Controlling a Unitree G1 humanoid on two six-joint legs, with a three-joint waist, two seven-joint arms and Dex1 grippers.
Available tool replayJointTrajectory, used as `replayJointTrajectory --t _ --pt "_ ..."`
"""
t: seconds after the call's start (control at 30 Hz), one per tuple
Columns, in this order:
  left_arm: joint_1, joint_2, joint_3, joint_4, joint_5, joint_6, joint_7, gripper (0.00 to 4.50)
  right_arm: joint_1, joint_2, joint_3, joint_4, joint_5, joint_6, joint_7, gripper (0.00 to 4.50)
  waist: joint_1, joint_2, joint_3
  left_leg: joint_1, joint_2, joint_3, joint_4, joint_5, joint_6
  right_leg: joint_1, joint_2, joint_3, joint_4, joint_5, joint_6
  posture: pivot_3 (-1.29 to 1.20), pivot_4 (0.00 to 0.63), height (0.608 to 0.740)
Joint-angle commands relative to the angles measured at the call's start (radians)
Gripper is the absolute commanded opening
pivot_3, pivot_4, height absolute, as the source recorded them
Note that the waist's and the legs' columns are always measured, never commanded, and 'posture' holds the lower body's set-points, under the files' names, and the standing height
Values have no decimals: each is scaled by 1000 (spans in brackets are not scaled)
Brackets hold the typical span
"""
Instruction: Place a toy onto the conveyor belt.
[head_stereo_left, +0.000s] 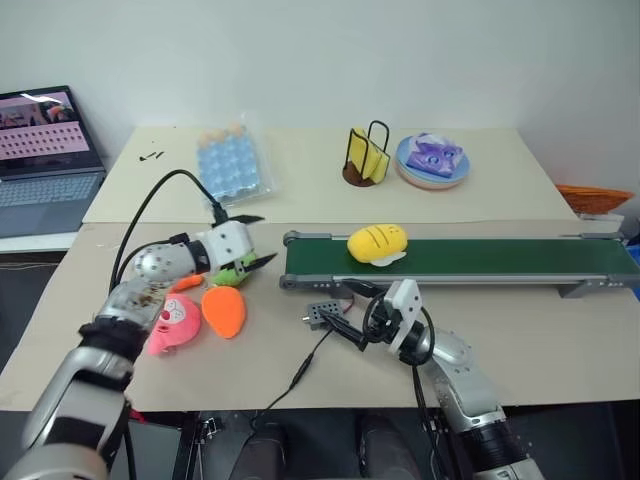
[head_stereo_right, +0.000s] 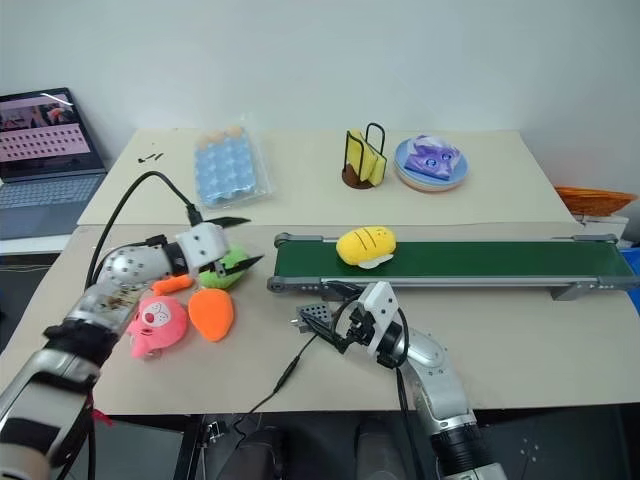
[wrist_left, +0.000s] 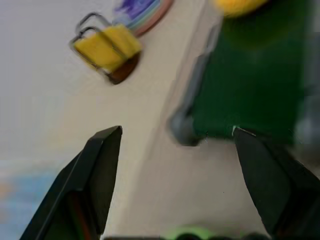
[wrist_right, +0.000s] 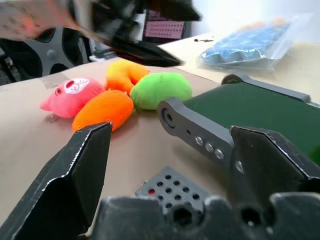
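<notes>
1. Resting on the conveyor belt (head_stereo_left: 470, 257), near its 9 o'clock end, the toy (head_stereo_left: 376, 242) was a rounded, egg-shaped yellow plush with short dark stripes and a whitish underside.
2. The belt had a flat dark green surface with grey metal rails.
3. The left gripper (head_stereo_left: 256, 240), at 9 o'clock of the belt, was released, fingers spread above soft green and orange plushes.
4. The right gripper (head_stereo_left: 345, 309), at 6 o'clock, gaped empty.

Fuzzy plush toy (head_stereo_left: 376, 243) lies on the matt conveyor belt (head_stereo_left: 480, 257) with grey metal rails.
</notes>
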Motion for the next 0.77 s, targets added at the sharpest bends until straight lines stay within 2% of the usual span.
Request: replayJointTrajectory --t 0.03,0.07,0.27,0.77 --pt "-20 -25 169 -175 -282 311 -17 3743 -3 -2 -10 -37 4 -30 6 4500 2 0 0 1 0 0 0 0 0 0 0 0 1 0 0 0 150 740" --pt "-20 -38 194 -193 -310 350 -11 3743 -3 -3 -9 -37 4 -29 6 4500 3 0 0 3 0 0 0 0 0 2 0 0 2 -1 0 0 150 740" --pt "18 -82 194 -242 -233 398 -31 3743 1 -8 -10 -40 1 -30 6 4500 3 0 0 12 0 1 0 0 0 6 0 2 3 -4 0 0 150 740" --pt "10 -156 236 -223 -160 414 -65 3743 9 -19 -12 -50 2 -33 6 4500 3 0 0 12 1 1 0 0 0 5 2 3 4 -3 -5 0 150 740"
